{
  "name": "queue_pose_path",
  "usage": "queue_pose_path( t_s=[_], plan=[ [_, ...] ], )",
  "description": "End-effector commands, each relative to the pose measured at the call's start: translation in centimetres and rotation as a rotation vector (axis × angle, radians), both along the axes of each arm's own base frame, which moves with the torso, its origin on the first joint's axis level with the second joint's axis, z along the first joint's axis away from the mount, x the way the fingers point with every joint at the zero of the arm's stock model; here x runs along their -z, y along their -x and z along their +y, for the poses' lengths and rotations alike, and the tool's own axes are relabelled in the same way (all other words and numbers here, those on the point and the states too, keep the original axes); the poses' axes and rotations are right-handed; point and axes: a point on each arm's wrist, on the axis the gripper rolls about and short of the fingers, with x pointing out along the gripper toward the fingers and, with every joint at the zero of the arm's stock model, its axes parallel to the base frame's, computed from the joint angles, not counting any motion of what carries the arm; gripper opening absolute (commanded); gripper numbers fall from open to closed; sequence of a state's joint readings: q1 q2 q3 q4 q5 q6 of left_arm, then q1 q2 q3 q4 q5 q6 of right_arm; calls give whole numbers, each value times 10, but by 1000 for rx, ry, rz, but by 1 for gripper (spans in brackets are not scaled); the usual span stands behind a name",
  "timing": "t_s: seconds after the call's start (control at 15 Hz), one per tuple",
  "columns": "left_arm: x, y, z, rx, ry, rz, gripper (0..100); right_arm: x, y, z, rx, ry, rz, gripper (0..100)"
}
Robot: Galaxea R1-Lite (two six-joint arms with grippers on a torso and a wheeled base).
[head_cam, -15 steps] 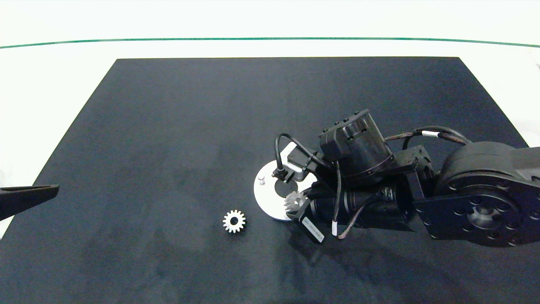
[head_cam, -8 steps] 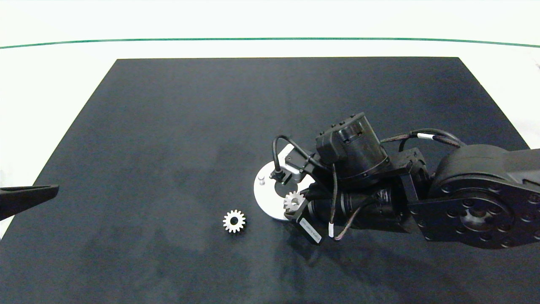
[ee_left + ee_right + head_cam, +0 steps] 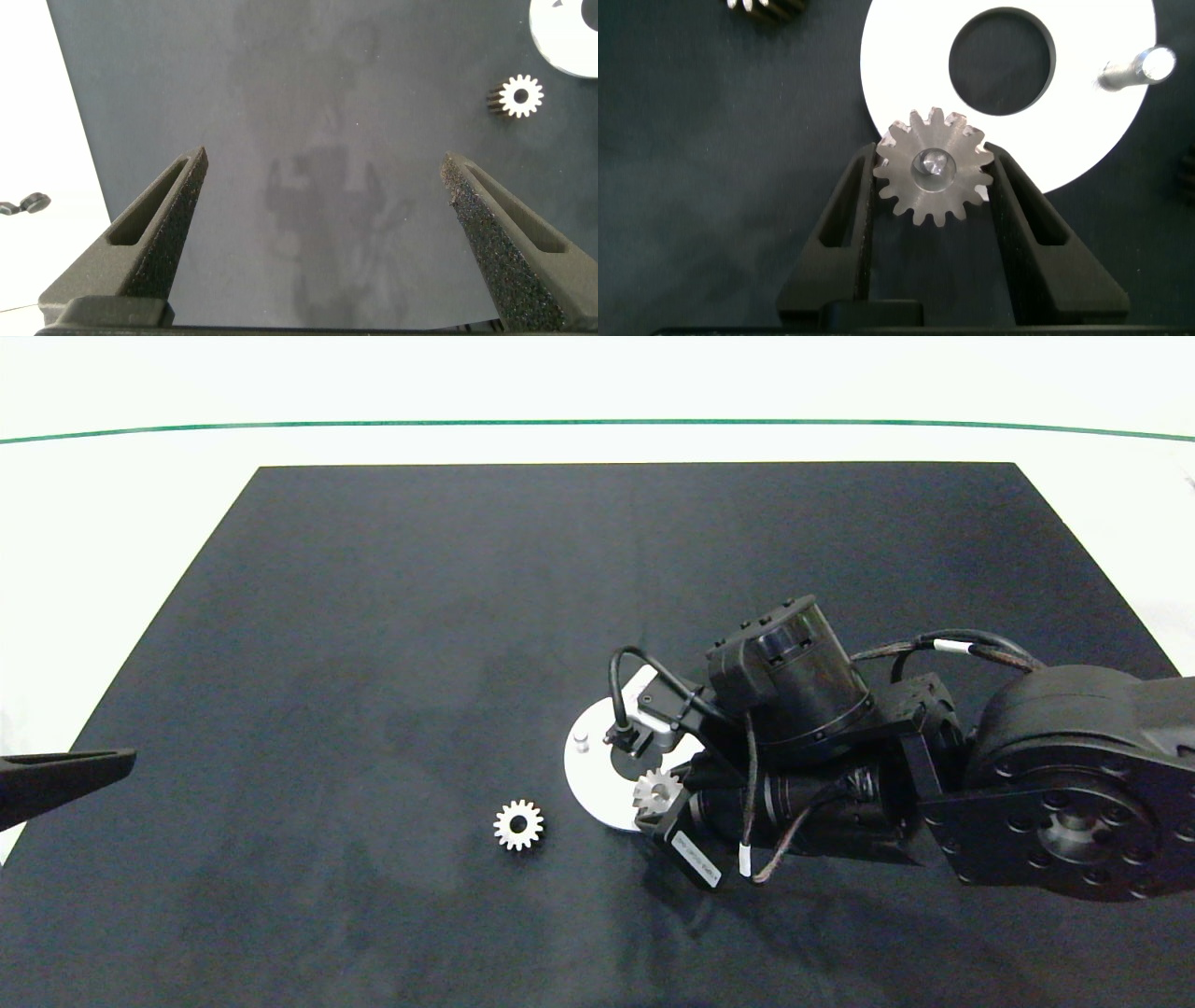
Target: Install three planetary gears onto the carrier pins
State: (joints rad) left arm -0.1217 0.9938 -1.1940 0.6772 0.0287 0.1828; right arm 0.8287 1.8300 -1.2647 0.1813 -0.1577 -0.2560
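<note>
Right gripper (image 3: 932,187) is clamped on a gear (image 3: 932,177) at the disc's (image 3: 906,93) near edge, and a pin tip shows through the bore, so this one looks threaded on, though how deep it sits I cannot tell. A second pin (image 3: 1132,71) stands bare. A spare gear (image 3: 518,824) lies on the dark surface (image 3: 373,616) just beside the disc. A third pin is visible, also bare. Left gripper (image 3: 327,177) hangs with fingers apart, idle at the surface's left edge.
</note>
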Motion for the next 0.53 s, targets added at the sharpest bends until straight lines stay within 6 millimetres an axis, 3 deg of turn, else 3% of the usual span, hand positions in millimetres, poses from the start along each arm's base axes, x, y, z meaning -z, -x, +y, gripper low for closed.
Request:
queue_pose_path(
  t_s=[0.07,0.53],
  plan=[
    [1,0,0,1,-2,4,100,-1,0,-1,2,1,-2,22],
    [1,0,0,3,-2,4,100,0,-1,-1,6,-1,-1,22]
  ],
)
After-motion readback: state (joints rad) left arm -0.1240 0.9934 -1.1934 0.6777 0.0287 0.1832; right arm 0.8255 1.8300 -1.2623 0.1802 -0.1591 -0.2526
